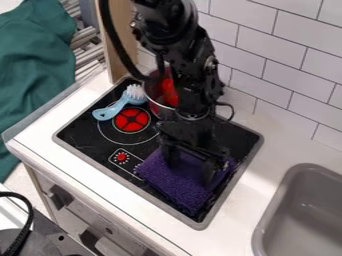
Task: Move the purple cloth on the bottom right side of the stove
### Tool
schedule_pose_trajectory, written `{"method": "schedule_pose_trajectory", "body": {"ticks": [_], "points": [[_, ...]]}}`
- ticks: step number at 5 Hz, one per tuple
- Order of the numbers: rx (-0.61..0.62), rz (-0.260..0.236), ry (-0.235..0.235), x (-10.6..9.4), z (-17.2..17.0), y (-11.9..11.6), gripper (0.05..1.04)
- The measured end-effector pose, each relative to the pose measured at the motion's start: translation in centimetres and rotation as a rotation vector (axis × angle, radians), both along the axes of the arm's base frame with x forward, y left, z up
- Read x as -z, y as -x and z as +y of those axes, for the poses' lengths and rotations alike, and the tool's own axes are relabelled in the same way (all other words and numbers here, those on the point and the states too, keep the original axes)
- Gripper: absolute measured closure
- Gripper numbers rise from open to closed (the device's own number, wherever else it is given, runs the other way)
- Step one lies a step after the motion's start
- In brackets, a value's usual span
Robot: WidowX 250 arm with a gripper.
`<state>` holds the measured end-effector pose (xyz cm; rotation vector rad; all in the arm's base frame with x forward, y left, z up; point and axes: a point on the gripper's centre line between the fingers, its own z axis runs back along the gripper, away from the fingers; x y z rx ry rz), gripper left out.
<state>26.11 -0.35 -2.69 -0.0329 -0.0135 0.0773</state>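
In the camera view, my gripper [190, 169] hangs down over the purple cloth [184, 187], its two fingers apart and open, with purple fabric visible between them. The fingertips are low at the cloth's upper part; whether they touch it I cannot tell. The cloth lies on the lower right part of the black stove [87, 134], near its front and right edges. My gripper covers some of its upper side.
A light blue brush [117, 107] with white bristles lies at the stove's upper left, by the red burner. A metal pot with red inside [157, 95] stands behind, partly hidden by the arm. The grey sink [304, 210] is at the right, the tiled wall at the back.
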Motion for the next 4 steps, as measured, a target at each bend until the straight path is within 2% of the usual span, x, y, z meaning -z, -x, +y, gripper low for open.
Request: {"method": "schedule_pose_trajectory", "body": {"ticks": [1, 2, 3, 4], "points": [[0.021, -0.07, -0.026, -2.3, -0.4, -0.6, 0.079], [0.059, -0.116, -0.074, -5.2, -1.3, -0.8, 0.079], [0.066, -0.102, -0.099, -6.3, -1.6, -1.2, 0.079], [0.09, -0.095, -0.058, -6.5, -2.2, -1.6, 0.079]]}}
